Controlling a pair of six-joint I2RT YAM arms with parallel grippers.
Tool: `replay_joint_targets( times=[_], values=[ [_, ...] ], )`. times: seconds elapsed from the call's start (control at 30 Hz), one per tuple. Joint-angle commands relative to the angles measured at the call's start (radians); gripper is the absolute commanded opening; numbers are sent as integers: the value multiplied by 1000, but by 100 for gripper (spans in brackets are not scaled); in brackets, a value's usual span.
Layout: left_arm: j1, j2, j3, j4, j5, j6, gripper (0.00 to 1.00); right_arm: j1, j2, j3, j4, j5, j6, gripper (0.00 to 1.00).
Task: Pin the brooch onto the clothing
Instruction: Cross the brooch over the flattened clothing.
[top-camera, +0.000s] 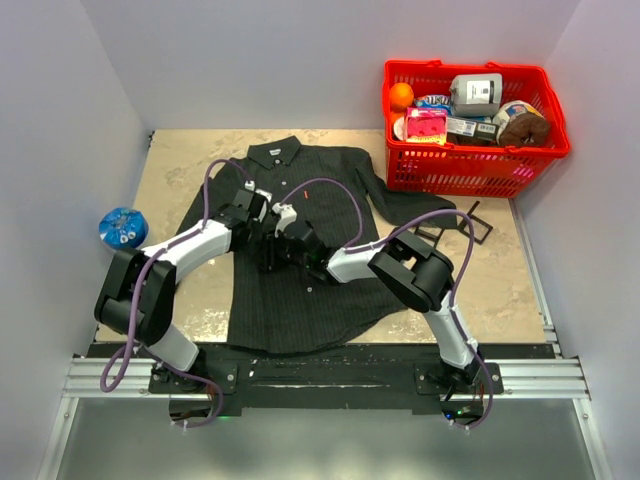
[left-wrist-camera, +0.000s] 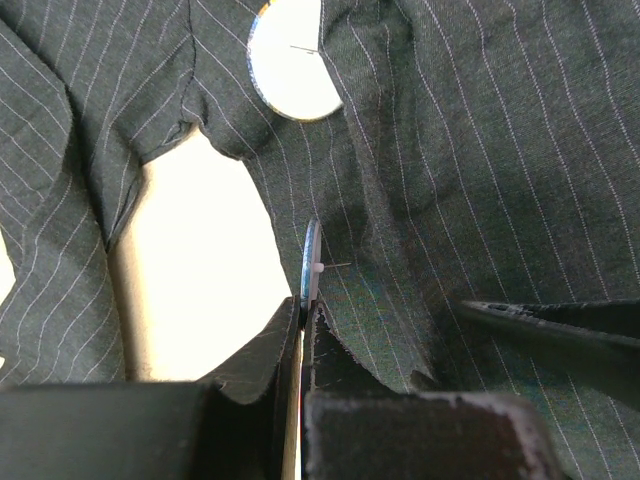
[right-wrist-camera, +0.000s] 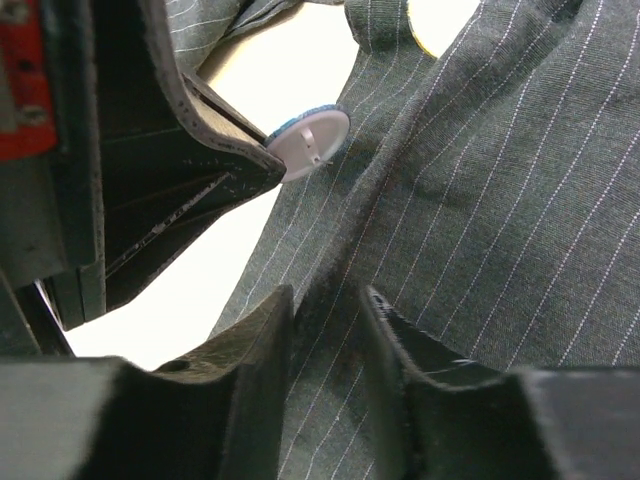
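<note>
Left hand (left-wrist-camera: 303, 318) clenched on the brooch (right-wrist-camera: 310, 140) just over the shirt (top-camera: 290, 300) spread on the tabletop (top-camera: 190, 160); right hand (right-wrist-camera: 325, 308) straddles a fold (right-wrist-camera: 345, 245), grip unclear, and should tauten cloth before piercing

The table (top-camera: 500, 290) in front of me has a pale, marbled top. The dark pinstriped shirt (top-camera: 300, 300) lies spread on it, collar away from me. A red basket (top-camera: 470, 175) stands at the far right corner, with thin black frames (top-camera: 470, 225) just beside it. A blue round thing (top-camera: 122, 228) sits at the left edge.
</note>
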Motion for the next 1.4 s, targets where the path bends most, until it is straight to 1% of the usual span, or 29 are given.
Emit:
replay_joint_targets(
  times=[0.0, 0.03, 0.07, 0.2, 0.53, 1.13, 1.37],
  values=[
    [6, 7, 16, 14, 9, 12, 0, 1, 11, 39, 80, 1, -16, 31],
    [6, 14, 16, 13, 9, 13, 0, 1, 15, 39, 86, -2, -30, 29],
    [6, 17, 16, 11, 7, 13, 0, 1, 17, 41, 94, -5, -36, 24],
    [6, 26, 21, 9, 9, 15, 0, 1, 23, 33, 111, -8, -52, 17],
    [6, 29, 22, 20, 29, 17, 0, 1, 45, 41, 128, -23, -73, 6],
    [4, 43, 27, 28, 39, 27, 0, 1, 52, 42, 151, -51, -82, 0],
    [3, 43, 27, 32, 42, 27, 0, 1, 48, 32, 175, -65, -82, 0]
  ],
)
